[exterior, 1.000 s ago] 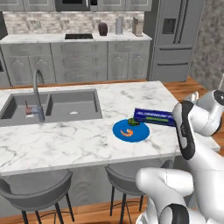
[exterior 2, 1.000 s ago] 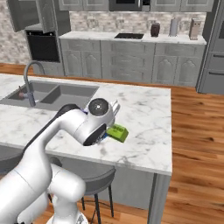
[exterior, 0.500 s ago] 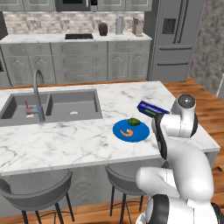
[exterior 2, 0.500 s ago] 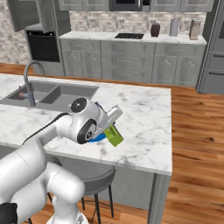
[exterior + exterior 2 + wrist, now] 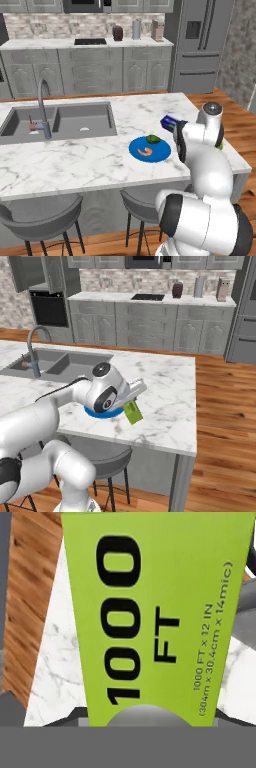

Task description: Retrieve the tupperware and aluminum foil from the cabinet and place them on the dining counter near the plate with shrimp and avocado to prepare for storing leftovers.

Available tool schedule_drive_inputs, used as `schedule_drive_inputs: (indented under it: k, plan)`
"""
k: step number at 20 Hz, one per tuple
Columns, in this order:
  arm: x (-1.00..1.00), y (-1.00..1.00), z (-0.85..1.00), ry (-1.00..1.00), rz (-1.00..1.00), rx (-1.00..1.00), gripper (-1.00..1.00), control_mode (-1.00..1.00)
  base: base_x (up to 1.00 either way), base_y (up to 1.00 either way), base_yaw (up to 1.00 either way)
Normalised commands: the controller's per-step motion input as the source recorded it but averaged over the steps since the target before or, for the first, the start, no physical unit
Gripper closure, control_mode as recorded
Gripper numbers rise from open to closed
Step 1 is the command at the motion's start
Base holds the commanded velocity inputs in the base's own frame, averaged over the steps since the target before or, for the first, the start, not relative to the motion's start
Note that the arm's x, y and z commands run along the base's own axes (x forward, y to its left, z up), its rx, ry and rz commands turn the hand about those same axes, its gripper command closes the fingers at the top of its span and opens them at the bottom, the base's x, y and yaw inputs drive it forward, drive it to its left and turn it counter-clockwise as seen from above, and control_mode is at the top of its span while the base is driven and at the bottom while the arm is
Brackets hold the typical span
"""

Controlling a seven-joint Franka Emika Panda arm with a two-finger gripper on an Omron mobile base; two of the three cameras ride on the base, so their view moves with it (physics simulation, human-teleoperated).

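The aluminum foil (image 5: 150,612) is a long box whose lime-green face, printed "1000 FT", lies right before the hand camera. My gripper (image 5: 131,402) is shut on it, and its fingers show on either side of the box. The box's dark-blue end (image 5: 170,121) sticks out beside my arm, just right of the plate with shrimp and avocado (image 5: 149,150). Its green end (image 5: 132,412) hangs over the dining counter (image 5: 75,160) near the right edge. Whether the box touches the marble I cannot tell. The tupperware is out of view.
A steel double sink (image 5: 60,120) with an arched faucet (image 5: 42,107) takes up the counter's left part. Two grey stools (image 5: 45,220) stand under the near edge. Behind are grey units, a black cooktop (image 5: 90,41) and a fridge (image 5: 200,45). Wood floor lies to the right.
My arm has swung round over the counter's right end. The foil box has turned with it, from being held roughly level beside the plate to slanting behind my forearm.
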Motion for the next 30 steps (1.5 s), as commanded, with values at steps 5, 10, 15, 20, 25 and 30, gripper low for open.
schedule_drive_inputs:
  k: [5,10,15,20,25,30]
  plan:
    - [0.30,-0.02,-0.04,0.01,0.00,0.27,1.00,-1.00,0.00,0.00,0.00]
    - [0.35,0.00,-0.21,0.00,0.00,0.21,1.00,-1.00,0.00,0.00,0.00]
    - [0.32,0.00,-0.31,0.00,0.00,0.13,1.00,-1.00,0.00,0.00,0.00]
    - [0.23,0.00,-0.36,0.00,0.00,0.06,1.00,-1.00,0.00,0.00,0.00]
    - [0.24,0.00,-0.38,0.00,0.00,0.02,1.00,-1.00,0.00,0.00,0.00]
    - [0.24,-0.01,-0.32,0.00,-0.02,0.01,1.00,-1.00,0.00,0.00,0.00]
